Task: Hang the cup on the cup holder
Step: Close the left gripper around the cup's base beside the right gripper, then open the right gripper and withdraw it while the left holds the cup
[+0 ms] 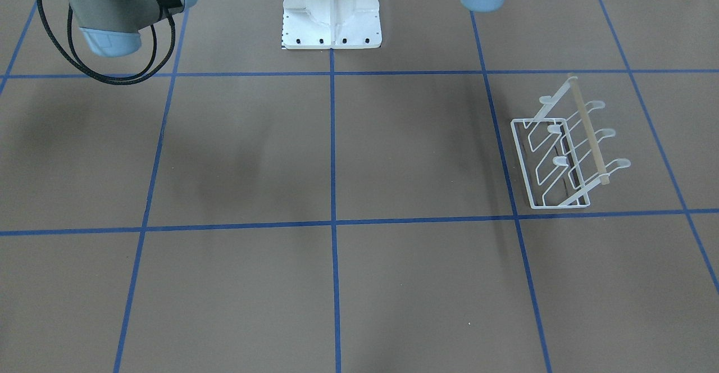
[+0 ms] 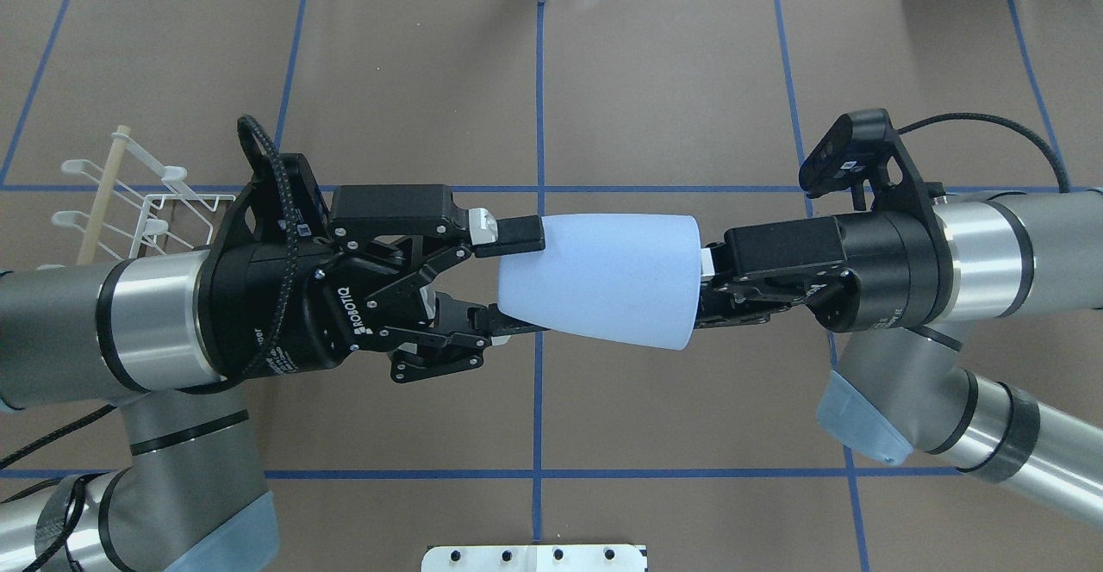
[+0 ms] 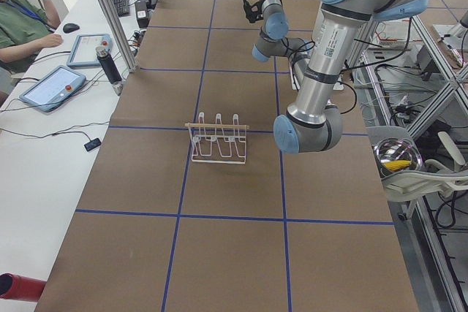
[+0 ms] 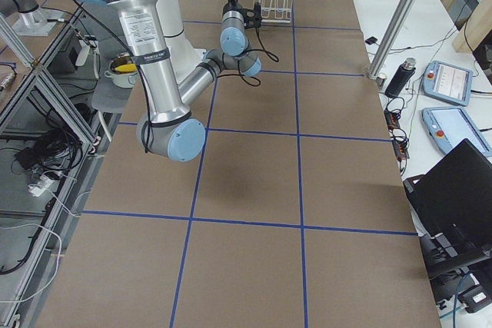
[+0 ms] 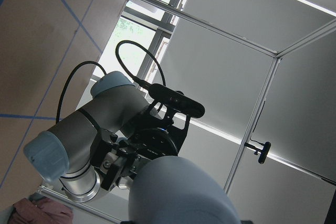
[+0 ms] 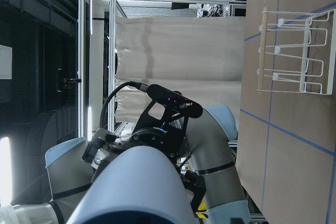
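The cup (image 2: 603, 275) lies along 9-to-3: left gripper (image 2: 526, 281) clamps its base, right gripper (image 2: 708, 288) is opening at its rim; cup holder (image 2: 138, 202) sits at 9 o'clock, nearer the left.

Pale blue cup (image 2: 603, 283), white cup holder (image 1: 559, 160) with tan bar (image 1: 587, 130), brown blue-gridded table (image 1: 247, 154).

Left gripper (image 2: 515, 280) jaws spread; right gripper (image 2: 705, 283) jaws narrow, facing.

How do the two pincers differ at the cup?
The left pincer is spread wide around the narrow base of the cup; the right pincer is set narrower at its wide rim. The left pincer's fingers show fully; the right pincer's are mostly hidden. Both meet the cup in mid-air.
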Robot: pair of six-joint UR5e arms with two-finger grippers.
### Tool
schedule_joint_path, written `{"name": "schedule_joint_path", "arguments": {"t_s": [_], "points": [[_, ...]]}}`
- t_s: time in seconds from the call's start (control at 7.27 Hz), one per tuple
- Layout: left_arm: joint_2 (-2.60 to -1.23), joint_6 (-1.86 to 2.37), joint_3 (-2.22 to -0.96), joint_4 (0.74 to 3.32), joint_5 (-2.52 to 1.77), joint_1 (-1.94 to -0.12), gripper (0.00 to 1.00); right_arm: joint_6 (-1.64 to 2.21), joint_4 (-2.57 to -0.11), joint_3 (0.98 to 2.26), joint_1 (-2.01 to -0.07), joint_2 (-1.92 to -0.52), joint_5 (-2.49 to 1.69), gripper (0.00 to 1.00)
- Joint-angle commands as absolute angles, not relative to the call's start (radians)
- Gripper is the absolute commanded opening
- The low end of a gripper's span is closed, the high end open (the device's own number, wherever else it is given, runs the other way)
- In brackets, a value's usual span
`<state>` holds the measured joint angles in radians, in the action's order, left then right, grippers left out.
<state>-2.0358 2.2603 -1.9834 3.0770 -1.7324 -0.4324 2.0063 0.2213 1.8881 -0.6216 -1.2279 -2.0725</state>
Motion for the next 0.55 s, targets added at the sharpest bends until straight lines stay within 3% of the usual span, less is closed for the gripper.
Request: {"name": "schedule_joint_path", "arguments": {"t_s": [0.0,0.41], "points": [[-2.034,2.258,-1.985,3.077,-1.735,-0.434,0.00,2.028,0.222,1.896,-0.630,-1.253,-2.077,1.00],[-2.008,2.252,-1.996,3.077,-1.769,-0.445,0.00,2.017,0.276,1.869,-0.777,-1.390,-2.088,1.00]]}}
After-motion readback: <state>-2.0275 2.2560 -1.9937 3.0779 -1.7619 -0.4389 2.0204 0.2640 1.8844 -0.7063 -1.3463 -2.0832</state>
